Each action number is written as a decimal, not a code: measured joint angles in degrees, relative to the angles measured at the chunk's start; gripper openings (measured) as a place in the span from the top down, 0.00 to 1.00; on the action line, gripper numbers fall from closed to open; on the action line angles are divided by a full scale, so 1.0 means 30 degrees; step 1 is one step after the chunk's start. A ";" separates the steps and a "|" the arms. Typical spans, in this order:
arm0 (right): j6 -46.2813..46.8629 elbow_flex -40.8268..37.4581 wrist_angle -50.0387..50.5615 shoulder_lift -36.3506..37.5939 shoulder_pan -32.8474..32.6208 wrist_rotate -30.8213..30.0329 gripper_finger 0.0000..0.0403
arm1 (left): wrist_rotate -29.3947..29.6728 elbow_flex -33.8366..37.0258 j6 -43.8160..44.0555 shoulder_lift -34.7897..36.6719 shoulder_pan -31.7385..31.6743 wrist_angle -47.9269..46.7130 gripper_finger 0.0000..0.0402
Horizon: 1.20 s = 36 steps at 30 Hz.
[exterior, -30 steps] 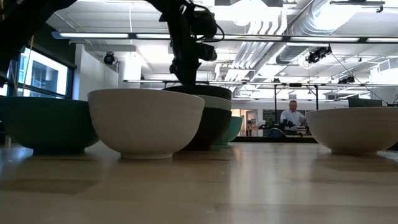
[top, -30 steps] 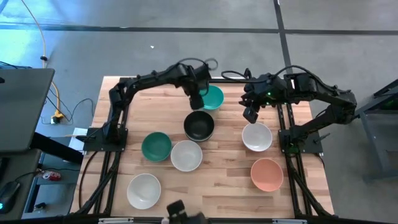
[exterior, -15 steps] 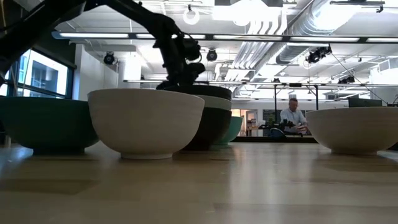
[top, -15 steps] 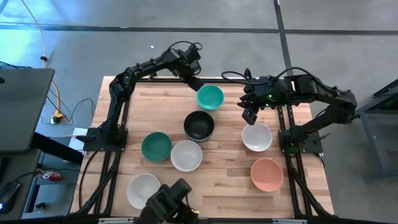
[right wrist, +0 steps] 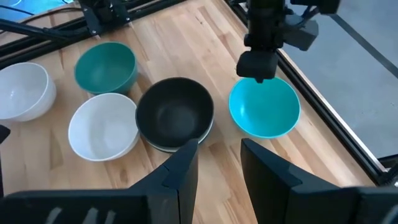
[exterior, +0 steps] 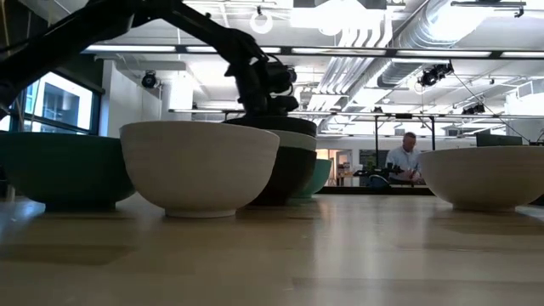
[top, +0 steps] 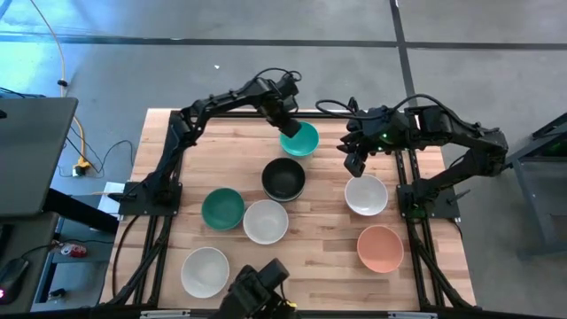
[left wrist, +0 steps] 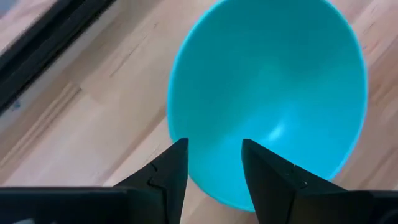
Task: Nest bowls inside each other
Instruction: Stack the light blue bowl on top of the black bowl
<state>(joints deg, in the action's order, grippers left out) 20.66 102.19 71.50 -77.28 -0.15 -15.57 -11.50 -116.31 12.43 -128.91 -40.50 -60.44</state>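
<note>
The teal bowl (top: pixel 301 140) stands near the table's far edge. My left gripper (top: pixel 285 122) is open and hangs over its far-left rim; in the left wrist view (left wrist: pixel 214 144) its fingers stand either side of that rim (left wrist: pixel 186 180). The right wrist view shows it above the bowl (right wrist: pixel 264 107). My right gripper (top: pixel 356 164) is open, holds nothing, and hovers just beyond a white bowl (top: pixel 366 195). A black bowl (top: pixel 283 179) sits nested in a short stack (exterior: pixel 289 161) at the table's middle. My left gripper comes down from above at the teal bowl's far-left rim (left wrist: pixel 186 180), one finger (left wrist: pixel 171 171) outside the wall and the other (left wrist: pixel 267 177) over the hollow. I cannot tell whether either finger touches it. The bowl rests on the table.
A dark green bowl (top: pixel 222 208) and a white bowl (top: pixel 265 221) stand side by side nearer the front. Another white bowl (top: pixel 205 270) sits at the near left and a salmon bowl (top: pixel 380 248) at the near right. A person (exterior: pixel 408 157) is in the room behind.
My left gripper moved from between the teal bowl and the black stack toward the table's far-left, then came back to the teal bowl's far-left rim. The bowls have stayed in place.
</note>
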 joint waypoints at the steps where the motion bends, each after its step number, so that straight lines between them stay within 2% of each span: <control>1: 0.0024 0.0000 0.0050 0.0000 -0.0045 0.0042 0.72 | 0.0081 -0.0143 0.0006 -0.0086 0.0020 -0.0157 0.66; 6: 0.0020 0.0000 0.0112 0.0000 -0.0510 0.0122 0.72 | 0.1236 -0.0806 -0.0377 -0.0609 -0.0034 -0.1477 0.66; 15: -0.0027 0.0000 0.0127 0.0000 -0.0849 0.0115 0.72 | 0.1264 -0.0890 -0.0554 -0.0674 -0.0034 -0.1568 0.67; 24: 0.0016 0.0000 0.0134 0.0000 -0.0849 0.0107 0.72 | 0.1198 -0.0890 -0.0707 -0.0674 -0.0034 -0.1561 0.75; 36: 0.0104 0.0000 0.0127 0.0000 -0.0849 0.0106 0.72 | 0.0919 -0.0890 -0.0804 -0.0681 0.0068 -0.1674 0.71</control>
<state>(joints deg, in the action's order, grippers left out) 20.97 102.19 71.88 -77.28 -2.70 -15.25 -8.74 -118.98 10.01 -130.96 -40.29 -65.46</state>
